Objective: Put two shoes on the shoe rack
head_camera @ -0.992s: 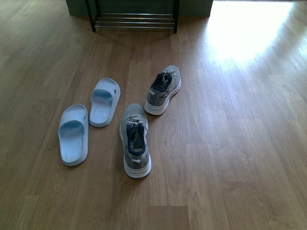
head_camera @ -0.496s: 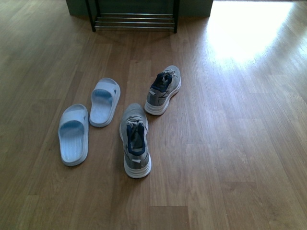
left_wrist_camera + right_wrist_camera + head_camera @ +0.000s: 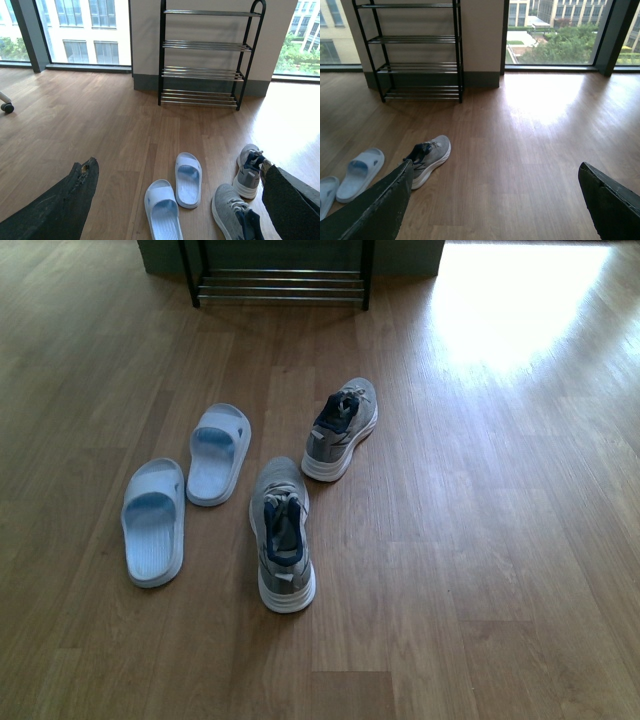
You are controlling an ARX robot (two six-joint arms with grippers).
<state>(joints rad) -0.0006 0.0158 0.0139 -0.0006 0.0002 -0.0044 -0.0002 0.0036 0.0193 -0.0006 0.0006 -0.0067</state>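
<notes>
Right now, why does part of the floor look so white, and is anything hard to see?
Front view: sunlight glares off the floor ahead on the right, bleaching the wood grain; the near sneaker is evenly lit and sharp. Right wrist view: the same bright patch lies below the window. Left wrist view: the tool's fingers are dark shapes without detail.

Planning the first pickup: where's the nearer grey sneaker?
In the front view the nearer sneaker lies on the floor, right of the slippers, before the other sneaker.
</notes>
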